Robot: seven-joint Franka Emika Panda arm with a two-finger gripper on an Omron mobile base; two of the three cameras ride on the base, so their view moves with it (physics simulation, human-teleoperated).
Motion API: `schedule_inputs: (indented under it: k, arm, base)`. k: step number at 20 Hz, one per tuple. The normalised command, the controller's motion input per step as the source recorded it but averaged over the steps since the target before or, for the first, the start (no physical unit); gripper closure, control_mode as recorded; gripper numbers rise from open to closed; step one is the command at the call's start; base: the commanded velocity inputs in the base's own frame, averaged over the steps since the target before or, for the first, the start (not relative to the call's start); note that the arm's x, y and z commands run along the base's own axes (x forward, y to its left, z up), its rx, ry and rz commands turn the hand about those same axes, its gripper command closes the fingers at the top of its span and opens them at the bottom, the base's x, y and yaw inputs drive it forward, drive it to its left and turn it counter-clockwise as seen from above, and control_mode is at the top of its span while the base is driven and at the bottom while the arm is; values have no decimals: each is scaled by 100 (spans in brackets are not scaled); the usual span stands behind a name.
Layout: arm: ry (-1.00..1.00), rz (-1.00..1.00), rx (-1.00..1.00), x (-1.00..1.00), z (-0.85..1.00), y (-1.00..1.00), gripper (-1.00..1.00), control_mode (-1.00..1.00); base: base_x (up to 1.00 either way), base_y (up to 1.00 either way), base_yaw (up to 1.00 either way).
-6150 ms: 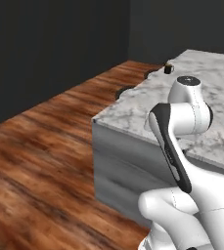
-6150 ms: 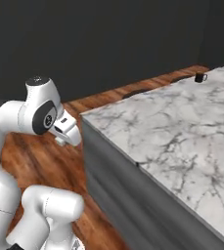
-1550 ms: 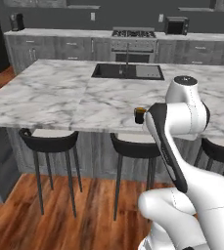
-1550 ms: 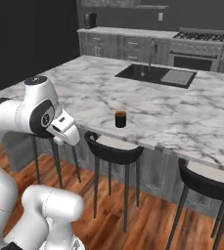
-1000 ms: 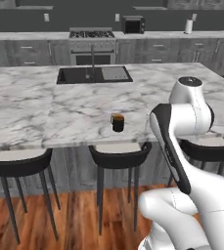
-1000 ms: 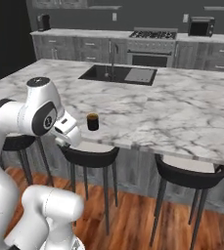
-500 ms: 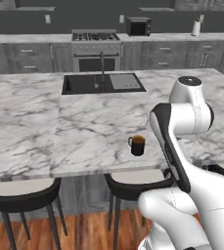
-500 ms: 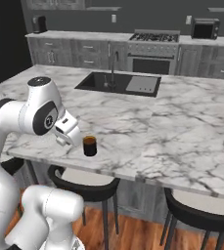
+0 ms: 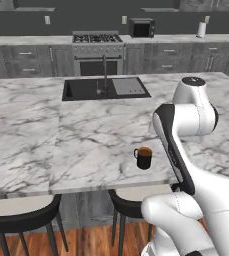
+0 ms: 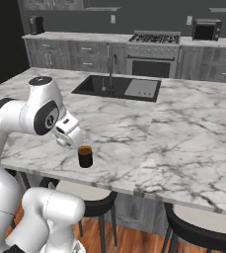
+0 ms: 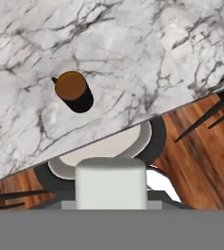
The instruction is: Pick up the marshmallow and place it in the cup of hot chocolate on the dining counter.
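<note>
The marshmallow (image 11: 111, 183) is a white soft block at the bottom of the hand view, and my gripper (image 11: 111, 201) is shut on it. The cup of hot chocolate (image 9: 144, 157) (image 10: 85, 156) (image 11: 74, 92) is a small dark mug with brown liquid. It stands upright near the front edge of the dining counter (image 9: 86, 140) (image 10: 183, 148) (image 11: 143, 44). In the right base view my hand (image 10: 69, 132) hangs just above and left of the cup, a little short of the counter's edge.
A black sink (image 9: 86, 89) (image 10: 115, 85) with a tall faucet (image 9: 105, 74) lies at the counter's far side. Dark stools (image 9: 21, 215) (image 10: 203, 230) (image 11: 108, 146) stand below the front edge over the wood floor. A stove and back cabinets line the wall.
The base has driven along the counter, so the whole scene has shifted and the cup sits closer to my hand. My gripper stays shut on the marshmallow.
</note>
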Motion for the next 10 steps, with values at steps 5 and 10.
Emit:
schedule_inputs:
  k: [5, 10]
  arm:
    - [9, 4, 0, 8, -23, 17, 100, -100]
    - [16, 13, 0, 28, -29, 24, 100, -100]
  base:
    - [0, 0, 0]
    - [0, 0, 0]
